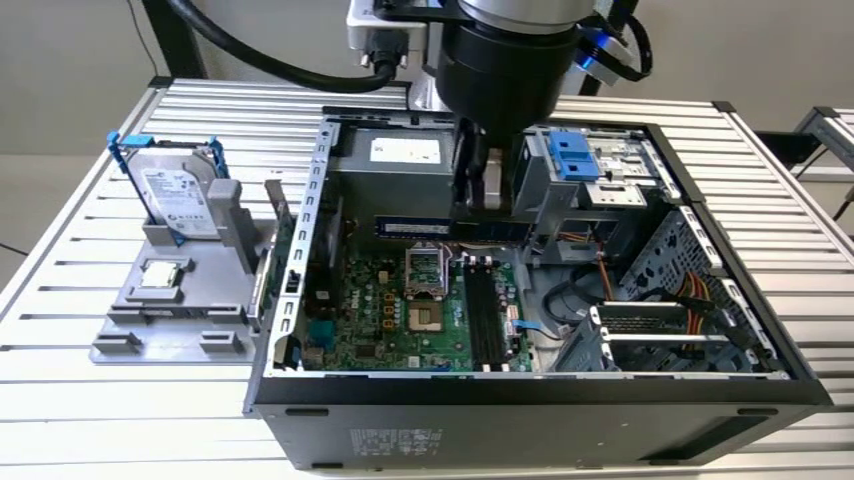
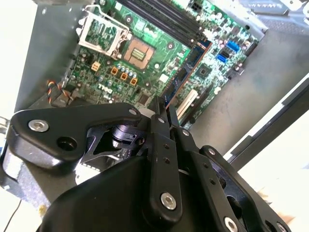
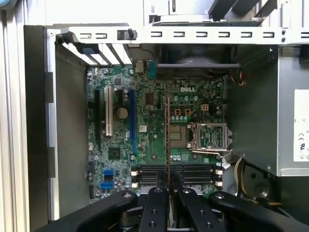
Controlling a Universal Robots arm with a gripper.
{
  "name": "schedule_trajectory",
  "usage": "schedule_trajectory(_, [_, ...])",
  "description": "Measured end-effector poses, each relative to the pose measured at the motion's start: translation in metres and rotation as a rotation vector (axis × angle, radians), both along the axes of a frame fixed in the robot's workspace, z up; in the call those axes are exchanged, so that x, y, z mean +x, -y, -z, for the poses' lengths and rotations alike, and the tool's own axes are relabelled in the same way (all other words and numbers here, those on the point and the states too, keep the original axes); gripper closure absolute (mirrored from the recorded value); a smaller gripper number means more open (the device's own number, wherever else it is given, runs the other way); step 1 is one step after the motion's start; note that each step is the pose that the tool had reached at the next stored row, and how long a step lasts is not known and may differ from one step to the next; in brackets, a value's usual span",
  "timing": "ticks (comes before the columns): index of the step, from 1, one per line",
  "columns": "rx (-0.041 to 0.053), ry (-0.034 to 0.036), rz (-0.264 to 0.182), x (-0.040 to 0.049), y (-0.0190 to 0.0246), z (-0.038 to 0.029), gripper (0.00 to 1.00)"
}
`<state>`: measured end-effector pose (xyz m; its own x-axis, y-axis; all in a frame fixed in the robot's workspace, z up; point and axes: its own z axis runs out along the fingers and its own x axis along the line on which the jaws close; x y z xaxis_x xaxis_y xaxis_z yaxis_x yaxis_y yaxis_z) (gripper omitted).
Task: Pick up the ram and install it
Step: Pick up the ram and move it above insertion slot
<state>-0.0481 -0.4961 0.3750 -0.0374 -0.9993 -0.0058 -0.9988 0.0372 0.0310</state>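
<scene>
Gripper (image 1: 482, 212) jaws clamped on ram (image 1: 424, 228), held above motherboard (image 3: 149, 145) inside case (image 1: 534, 405), crosswise to black slots (image 3: 195, 174). We judge carry step in hand, ram unseated. Seating calls for stick parallel over slot.

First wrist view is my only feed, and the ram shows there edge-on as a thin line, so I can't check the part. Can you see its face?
Observer: Yes. In the exterior view the ram shows its long bluish side with dark chips, held crosswise in the gripper.
Operator: Any other parts nearby?
Observer: A hard drive with a blue frame stands upright in a grey holder, outside the case, at the exterior view's left.
</scene>
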Motion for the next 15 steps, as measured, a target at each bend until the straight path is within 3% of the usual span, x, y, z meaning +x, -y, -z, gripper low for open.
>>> schedule_trajectory(15, [0.0, 0.0, 0.001, 0.0307, 0.0, 0.0, 1.0])
